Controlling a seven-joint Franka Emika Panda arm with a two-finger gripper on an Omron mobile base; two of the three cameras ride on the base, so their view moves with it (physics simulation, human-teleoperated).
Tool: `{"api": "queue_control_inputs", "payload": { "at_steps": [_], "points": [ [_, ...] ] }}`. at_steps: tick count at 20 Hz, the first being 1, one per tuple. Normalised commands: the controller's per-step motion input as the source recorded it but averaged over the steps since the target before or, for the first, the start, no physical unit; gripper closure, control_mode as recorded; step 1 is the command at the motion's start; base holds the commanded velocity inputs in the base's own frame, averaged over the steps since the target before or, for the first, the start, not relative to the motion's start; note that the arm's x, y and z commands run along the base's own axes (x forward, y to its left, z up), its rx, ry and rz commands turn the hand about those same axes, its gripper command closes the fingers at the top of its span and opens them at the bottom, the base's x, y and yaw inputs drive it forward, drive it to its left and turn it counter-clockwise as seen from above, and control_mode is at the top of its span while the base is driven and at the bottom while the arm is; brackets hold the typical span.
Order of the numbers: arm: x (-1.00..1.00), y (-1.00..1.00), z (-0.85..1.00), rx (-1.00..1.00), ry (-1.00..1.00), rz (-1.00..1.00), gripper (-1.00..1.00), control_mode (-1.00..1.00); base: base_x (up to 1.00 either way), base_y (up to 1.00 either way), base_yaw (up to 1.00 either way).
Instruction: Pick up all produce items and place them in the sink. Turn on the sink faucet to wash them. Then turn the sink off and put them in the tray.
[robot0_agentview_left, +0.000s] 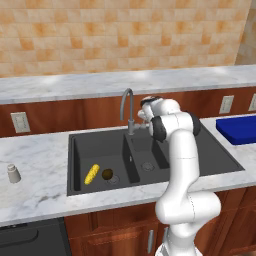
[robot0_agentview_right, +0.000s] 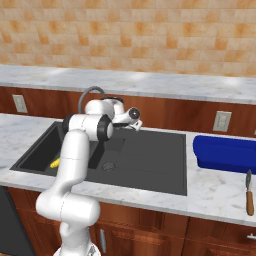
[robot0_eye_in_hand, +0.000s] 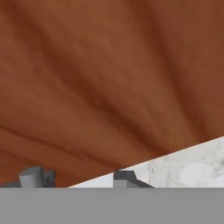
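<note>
So the corn cob (robot0_agentview_left: 92, 174) and the dark round fruit (robot0_agentview_left: 107, 174) are both sitting in the wide left basin of the sink (robot0_agentview_left: 80, 165), side by side with the corn on the left and the fruit right by the drain. In the right base view just a bit of the yellow corn cob (robot0_agentview_right: 55, 163) peeks out from behind the arm. The gripper (robot0_agentview_left: 143, 114) is up at the far edge of the sink, right next to the base of the gooseneck faucet (robot0_agentview_left: 127, 107), and from the other side the gripper (robot0_agentview_right: 135, 119) sits just right of the faucet (robot0_agentview_right: 90, 95). Honestly can't tell whether the fingers are spread or pinched, they're too small in the base views, and the hand view is mostly wood panel with a wedge of marble worktop (robot0_eye_in_hand: 183, 168). The blue tray (robot0_agentview_left: 239, 130) is on the worktop right of the sink, well apart from the produce. There's a little shaker (robot0_agentview_left: 13, 173) over on the left, and a wooden-handled knife (robot0_agentview_right: 249, 194) lies near the tray (robot0_agentview_right: 225, 152).
</note>
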Motion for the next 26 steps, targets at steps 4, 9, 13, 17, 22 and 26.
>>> {"api": "queue_control_inputs", "payload": {
  "at_steps": [4, 9, 13, 17, 22, 26],
  "points": [
    [0.40, -0.70, -1.00, 0.00, 0.27, -0.03, 1.00, -1.00, 0.00, 0.00, 0.00],
    [0.29, -0.55, -1.00, 0.00, 0.24, -0.06, 1.00, -1.00, 0.00, 0.00, 0.00],
    [0.12, -0.77, -1.00, 0.00, 0.21, -0.07, 1.00, -1.00, 0.00, 0.00, 0.00],
    [0.00, -1.00, -1.00, 0.00, 0.18, -0.05, 1.00, -1.00, 0.00, 0.00, 0.00],
    [0.00, -1.00, -1.00, 0.00, 0.14, -0.04, 1.00, -1.00, 0.00, 0.00, 0.00],
    [0.00, -0.97, -1.00, 0.00, 0.11, -0.04, 1.00, -1.00, 0.00, 0.00, 0.00]
  ]
}}
